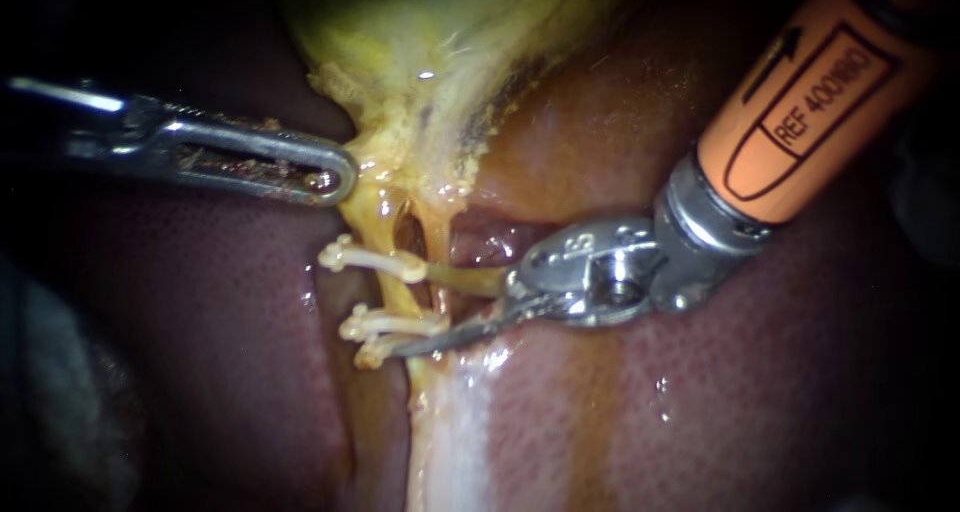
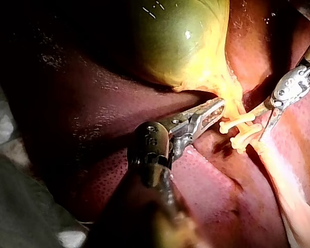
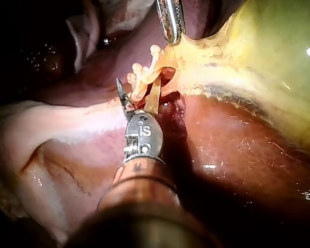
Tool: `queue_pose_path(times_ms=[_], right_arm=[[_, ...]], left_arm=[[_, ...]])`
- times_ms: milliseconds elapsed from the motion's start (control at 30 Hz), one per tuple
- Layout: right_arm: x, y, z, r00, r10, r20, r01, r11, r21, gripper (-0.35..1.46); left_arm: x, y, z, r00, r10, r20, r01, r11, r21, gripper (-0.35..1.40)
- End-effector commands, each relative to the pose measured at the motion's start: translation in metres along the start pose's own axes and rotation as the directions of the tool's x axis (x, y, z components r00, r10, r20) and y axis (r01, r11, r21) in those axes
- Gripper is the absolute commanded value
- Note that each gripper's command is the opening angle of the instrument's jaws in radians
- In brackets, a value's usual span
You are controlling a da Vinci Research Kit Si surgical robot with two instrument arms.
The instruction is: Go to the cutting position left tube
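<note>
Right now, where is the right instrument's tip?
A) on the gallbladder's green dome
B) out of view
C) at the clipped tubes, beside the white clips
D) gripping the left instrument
C: the right instrument has its jaws open at the tubes, its lower blade reaching beside the white clips, while the left instrument holds the gallbladder at its neck.

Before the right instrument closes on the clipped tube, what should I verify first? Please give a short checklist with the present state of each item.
1. Right instrument's end effector open: ok, two blades spread.
2. Left tube between the blades: ok by the endoscope view, depth unclear.
3. Clips clear of the blades: not ok, the lower blade overlaps the lowest clip.
4. Left instrument's end effector shut on the gallbladder neck, tissue stretched: ok.
5. Liver clear of the blade tips: cannot tell.
</note>
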Motion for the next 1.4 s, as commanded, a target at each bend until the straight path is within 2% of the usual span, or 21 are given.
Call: queue_pose_path(times_ms=[33, 333, 400, 467, 700, 867, 1000, 1267, 1400], right_arm=[[0.0001, -0.0001, 0.0002, 1.0, 0.001, -0.01, -0.001, 1.0, 0.008, 1.38], [0.0018, -0.0005, 0.0022, 0.995, 0.06, -0.074, -0.052, 0.993, 0.106, 1.31], [0.0021, -0.0003, 0.0027, 0.992, 0.081, -0.096, -0.071, 0.992, 0.104, 1.3], [0.0025, -0.0001, 0.0032, 0.985, 0.121, -0.124, -0.112, 0.991, 0.074, 1.3], [0.0025, 0.0, 0.0046, 0.973, 0.184, -0.138, -0.174, 0.981, 0.081, 1.31], [0.0027, -0.0001, 0.0048, 0.962, 0.217, -0.166, -0.201, 0.974, 0.105, 1.33], [0.0036, -0.0005, 0.0041, 0.956, 0.225, -0.189, -0.204, 0.971, 0.123, 1.35], [0.0066, -0.0023, 0.0022, 0.936, 0.249, -0.249, -0.208, 0.961, 0.181, 1.35], [0.0069, -0.0025, 0.0021, 0.935, 0.251, -0.252, -0.207, 0.96, 0.188, 1.35]], left_arm=[[0.0, 0.0, 0.0, 1.0, 0.0, 0.0, 0.0, 1.0, 0.0, -0.35], [0.0, 0.0, 0.0, 1.0, 0.0, 0.0, 0.0, 1.0, 0.0, -0.35], [0.0, 0.0, 0.0, 1.0, 0.0, 0.0, 0.0, 1.0, 0.0, -0.35], [0.0, 0.0, 0.0, 1.0, 0.0, 0.0, 0.0, 1.0, 0.0, -0.35], [0.0, 0.0, 0.0, 1.0, 0.0, 0.0, 0.0, 1.0, 0.0, -0.35], [0.0, 0.0, 0.0, 1.0, 0.0, 0.0, 0.0, 1.0, 0.0, -0.35], [0.0, 0.0001, 0.0, 1.0, 0.0, 0.0, 0.0, 1.0, 0.001, -0.35], [-0.0001, 0.0001, 0.0, 1.0, 0.0, 0.0, 0.0, 1.0, 0.001, -0.35], [0.0, 0.0001, 0.0, 1.0, 0.0, 0.0, 0.0, 1.0, 0.001, -0.35]])
